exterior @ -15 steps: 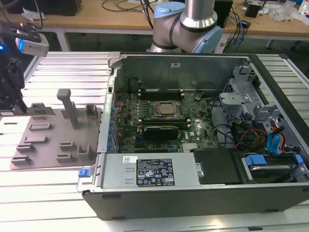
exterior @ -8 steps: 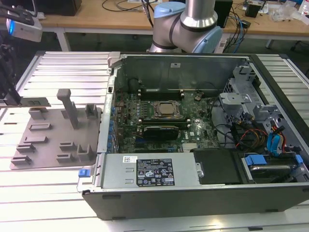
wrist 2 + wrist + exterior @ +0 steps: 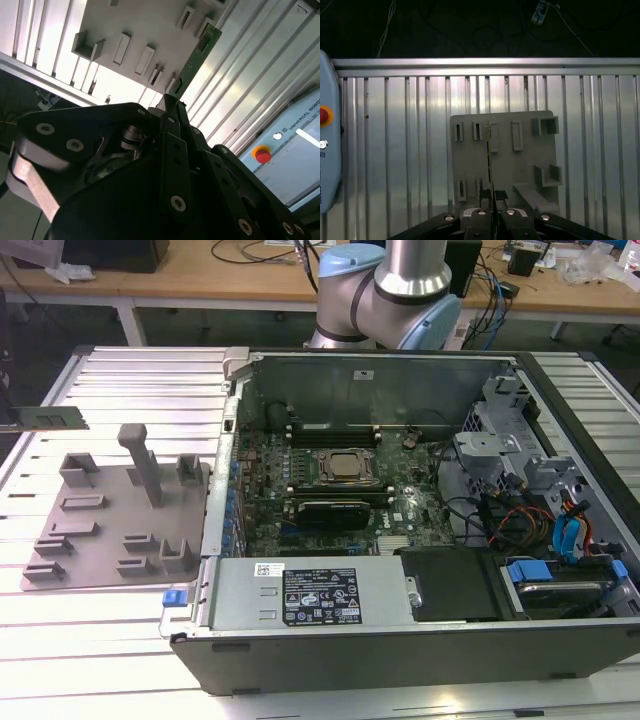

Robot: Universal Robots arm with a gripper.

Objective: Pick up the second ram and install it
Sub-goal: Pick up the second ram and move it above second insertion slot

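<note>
Lit bright from overhead in the exterior view. Glared white off the ribbed table (image 3: pixel 90 640). Left the gripper (image 3: pixel 170 102) near-black against washed-out slats in the second wrist view. Fell to darkness past the table's edge in the first wrist view.

Tray (image 3: pixel 105 545): grey, upright posts, on slatted table (image 3: pixel 150 380).
Computer case (image 3: pixel 400 652): open, just beside tray.
Processor (image 3: pixel 347 467): silver, seated inside case.
</note>
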